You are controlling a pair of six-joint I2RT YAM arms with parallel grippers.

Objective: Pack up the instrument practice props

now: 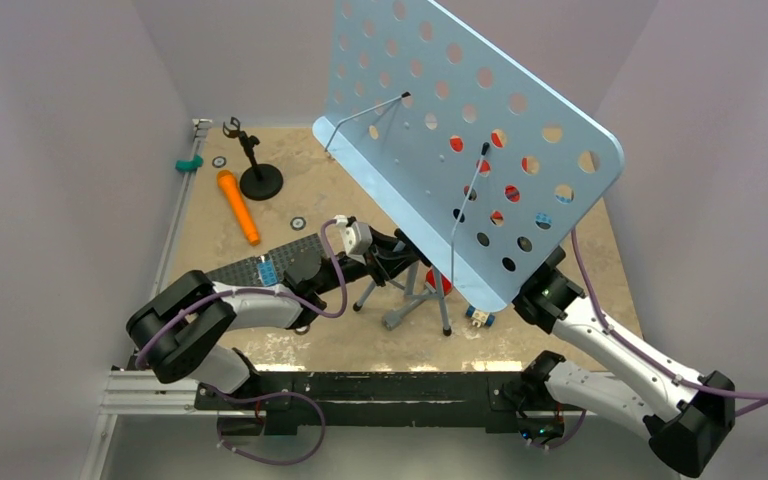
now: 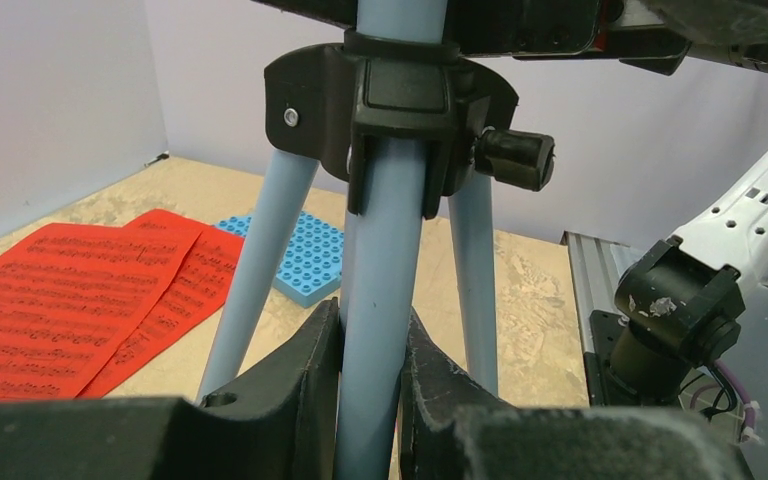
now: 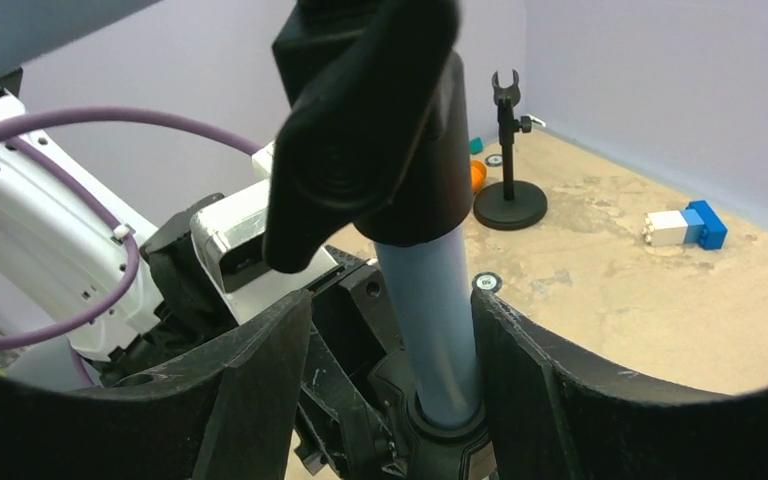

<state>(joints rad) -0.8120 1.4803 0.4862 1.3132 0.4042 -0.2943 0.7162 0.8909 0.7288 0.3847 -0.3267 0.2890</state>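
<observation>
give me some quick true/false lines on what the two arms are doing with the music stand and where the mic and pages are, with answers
1. The left tool is shut on a pale-blue tube of the music stand. True.
2. The orange microphone sits in the clip of the black mic stand. False: it lies on the table beside the stand's round base.
3. The right tool is clamped tight on the pole. False: its fingers stand apart on either side of the pole, with a gap showing.
4. Red sheet-music pages lie flat on the table. True.
</observation>
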